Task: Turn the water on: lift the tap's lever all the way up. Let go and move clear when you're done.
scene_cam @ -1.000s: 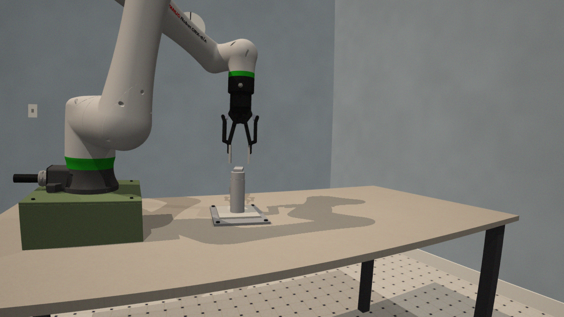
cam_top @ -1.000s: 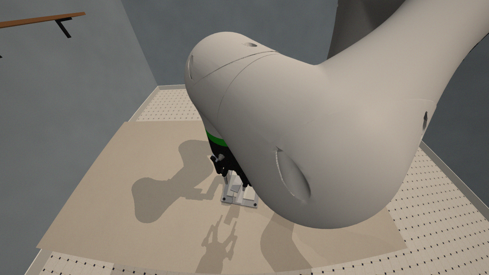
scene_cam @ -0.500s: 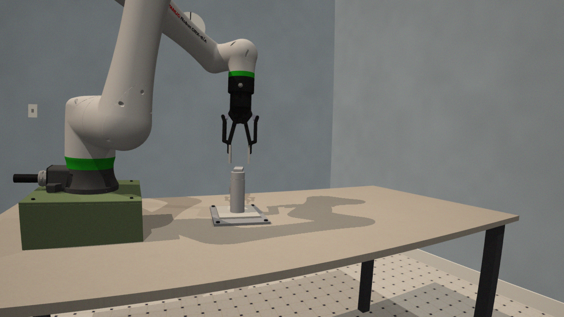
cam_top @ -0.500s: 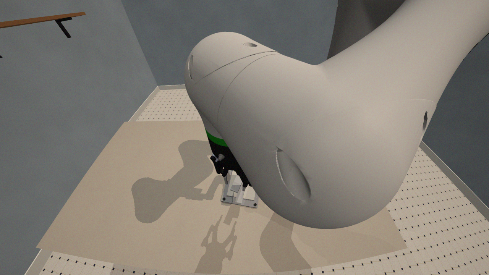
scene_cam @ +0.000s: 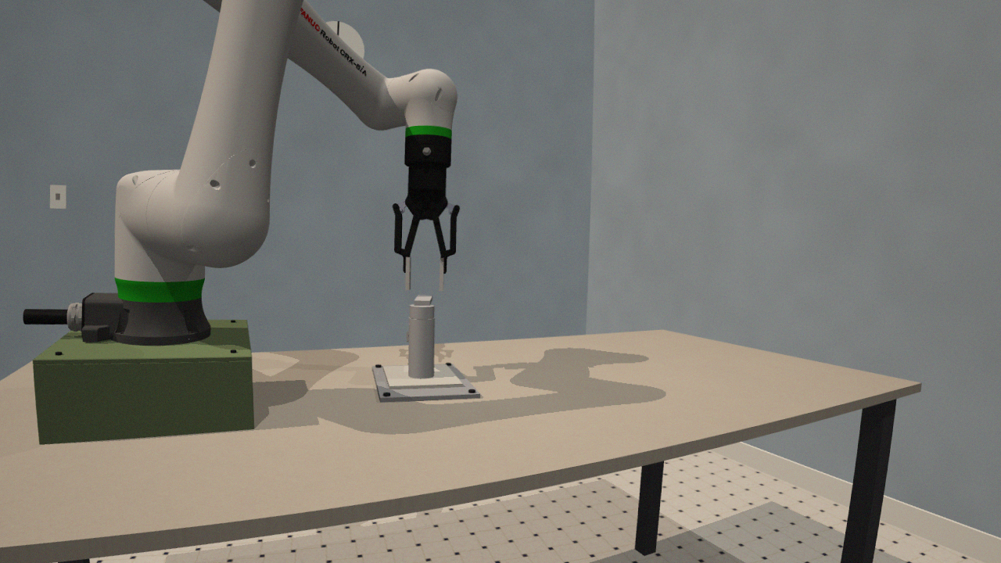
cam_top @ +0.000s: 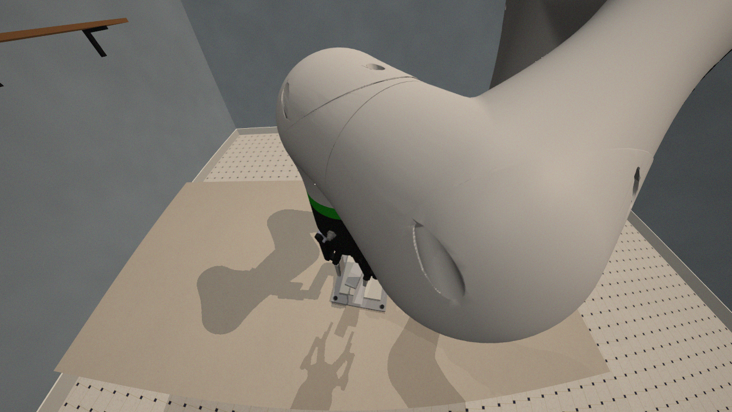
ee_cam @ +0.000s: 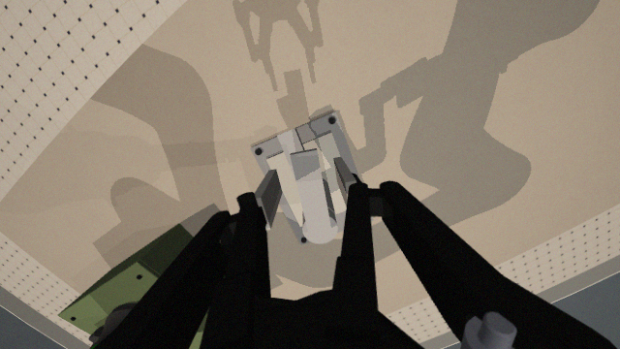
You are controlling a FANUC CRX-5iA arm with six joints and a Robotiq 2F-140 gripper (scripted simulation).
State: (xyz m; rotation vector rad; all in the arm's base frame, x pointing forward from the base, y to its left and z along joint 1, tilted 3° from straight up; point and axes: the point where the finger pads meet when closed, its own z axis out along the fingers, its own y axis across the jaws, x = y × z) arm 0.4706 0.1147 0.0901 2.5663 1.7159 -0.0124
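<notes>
The tap [scene_cam: 421, 342] [ee_cam: 315, 208] is a grey upright cylinder on a square grey base plate [scene_cam: 427, 393] [ee_cam: 332, 119] [cam_top: 337, 297] in the middle of the table. Its lever [scene_cam: 421, 299] [ee_cam: 305, 164] is a small grey block on top of the cylinder. My gripper [scene_cam: 425, 283] [ee_cam: 307, 175] [cam_top: 351, 274] points straight down, just above the lever. Its fingers are partly open with nothing between them, one on each side of the tap's top in the wrist view. In the top view the arm hides most of the tap.
The arm's green pedestal [scene_cam: 140, 385] [ee_cam: 113, 291] stands on the beige table [scene_cam: 629, 406] [cam_top: 179, 286] left of the tap. A large arm link [cam_top: 460, 205] fills much of the top view. A wooden shelf [cam_top: 61, 28] hangs on the wall.
</notes>
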